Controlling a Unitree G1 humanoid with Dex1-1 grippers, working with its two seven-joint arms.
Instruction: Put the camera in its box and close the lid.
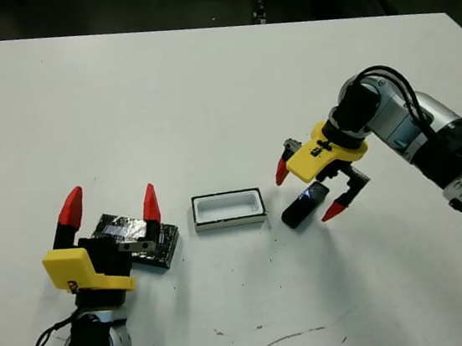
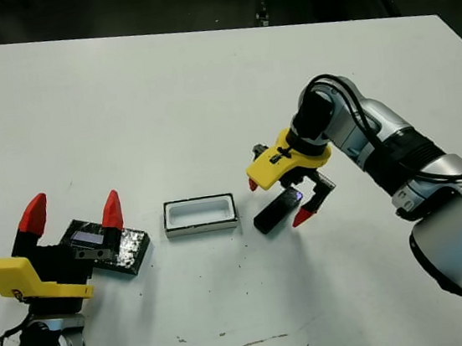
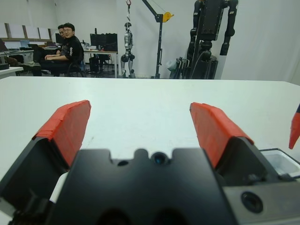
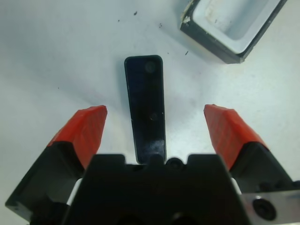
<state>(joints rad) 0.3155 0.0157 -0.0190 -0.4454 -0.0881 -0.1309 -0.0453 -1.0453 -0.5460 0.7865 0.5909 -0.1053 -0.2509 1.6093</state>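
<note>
Camera (image 4: pixel 146 105) lies flat on the table between the spread fingers of the right pincer (image 1: pixel 308 190), lined up for a pinch. Just beyond its fingertips sits the open box (image 1: pixel 228 209), ready to receive. The left pincer (image 1: pixel 110 206), also spread, hovers over the lid (image 1: pixel 137 237).

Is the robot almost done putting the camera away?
Not yet. Nothing is packed: the box sits empty and the lid lies apart by the left gripper. Right now the right gripper hangs open around the camera, which still lies on the table. Grabbing, boxing and closing remain.
</note>
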